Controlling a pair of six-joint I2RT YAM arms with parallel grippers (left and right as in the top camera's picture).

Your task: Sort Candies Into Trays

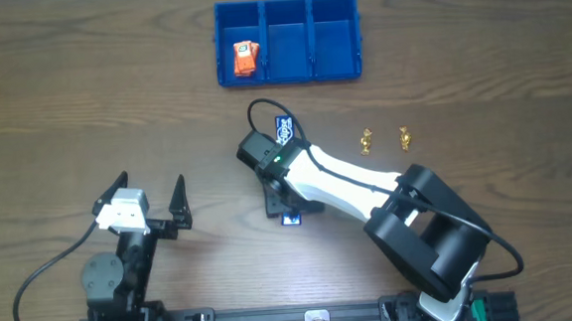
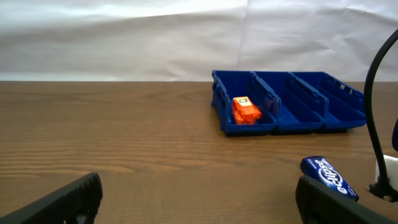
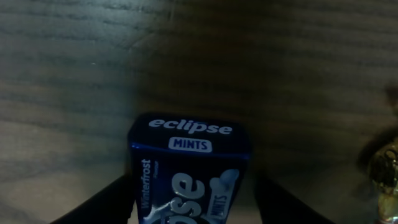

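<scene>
Right wrist view: right gripper (image 3: pixel 193 208) has its two fingers (image 3: pixel 102 205) along the long sides of one dark blue mint pack (image 3: pixel 189 168), closing on it. The pack sticks out past the fingertips over the wooden table (image 3: pixel 62 62), and one of the gold candies (image 3: pixel 382 168) lies off to its side. Left wrist view: left gripper (image 2: pixel 199 202) is spread wide with nothing between the fingers, high over the table and well apart from the blue tray (image 2: pixel 292 124). The tray has three compartments. One orange candy (image 2: pixel 245 109) lies in the end compartment nearest this gripper; the other two hold nothing. The mint pack shows outside the tray, on its near side, one end tipped up. Top view count: tray, one; orange candy, one, in the tray's left compartment; mint pack, one, at the right arm's tip, short of the tray on the bases' side; gold candies, two, side by side on the table, on that same side of the tray towards its right end and apart from it. A small blue piece (image 1: pixel 292 218) shows under the right arm, farther from the tray; cannot tell what it is.
</scene>
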